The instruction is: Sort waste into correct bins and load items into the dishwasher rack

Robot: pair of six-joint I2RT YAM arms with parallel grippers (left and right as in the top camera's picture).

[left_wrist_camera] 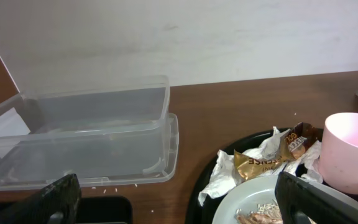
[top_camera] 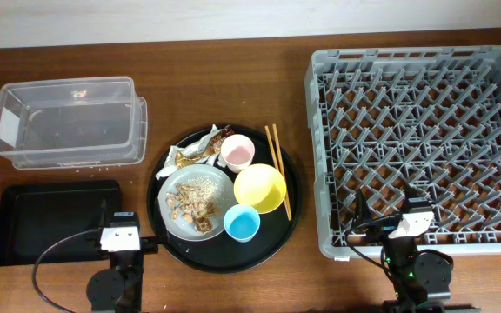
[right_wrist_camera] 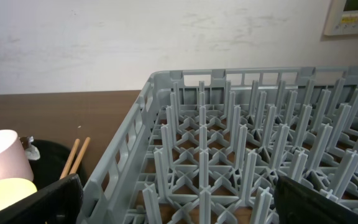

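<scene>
Left fingers [left_wrist_camera: 58, 199] spread wide, holding nothing; napkin [left_wrist_camera: 224, 177] and brown wrapper [left_wrist_camera: 260, 165] lie just ahead between them, clear tub [left_wrist_camera: 86, 137] ahead-left. Right fingers [right_wrist_camera: 42, 202] spread, empty; rack [right_wrist_camera: 241, 149] straight ahead, chopsticks [right_wrist_camera: 74, 155] ahead-left.

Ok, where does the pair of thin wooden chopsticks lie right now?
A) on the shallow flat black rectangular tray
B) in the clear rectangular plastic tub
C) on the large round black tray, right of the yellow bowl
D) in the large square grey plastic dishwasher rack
C: the pair of thin wooden chopsticks lies along the right side of the large round black tray, just right of the yellow bowl.
</scene>
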